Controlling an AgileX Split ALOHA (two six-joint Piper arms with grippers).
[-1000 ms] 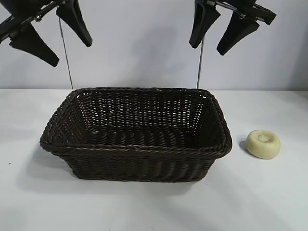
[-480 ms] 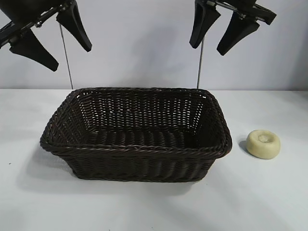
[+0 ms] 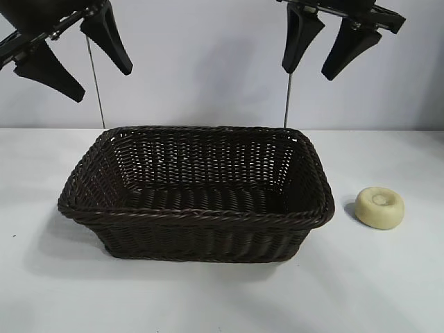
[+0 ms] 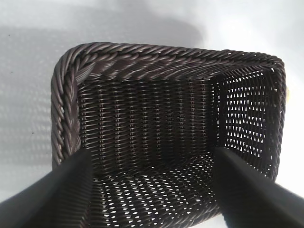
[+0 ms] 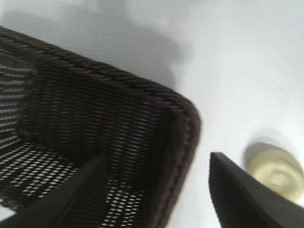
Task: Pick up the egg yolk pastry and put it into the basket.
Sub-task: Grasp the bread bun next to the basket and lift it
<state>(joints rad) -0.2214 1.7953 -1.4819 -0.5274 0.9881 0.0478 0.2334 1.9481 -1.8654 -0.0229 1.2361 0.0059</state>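
The egg yolk pastry (image 3: 379,207), a pale cream puck with a dimpled top, lies on the white table just right of the basket (image 3: 196,216). That basket is dark brown wicker with a braided rim and nothing inside. My right gripper (image 3: 311,73) hangs open high above the basket's right end, left of and well above the pastry; its wrist view shows the pastry (image 5: 274,170) beside one finger and the basket's corner (image 5: 183,123). High over the basket's left end my left gripper (image 3: 104,85) hangs open too, looking down into the basket (image 4: 161,54).
Two thin seams run upright behind the basket in the pale back wall. White tabletop (image 3: 222,298) stretches in front of the basket and around the pastry.
The right gripper has shifted slightly to the right. The left gripper, the basket and the pastry have stayed where they were.
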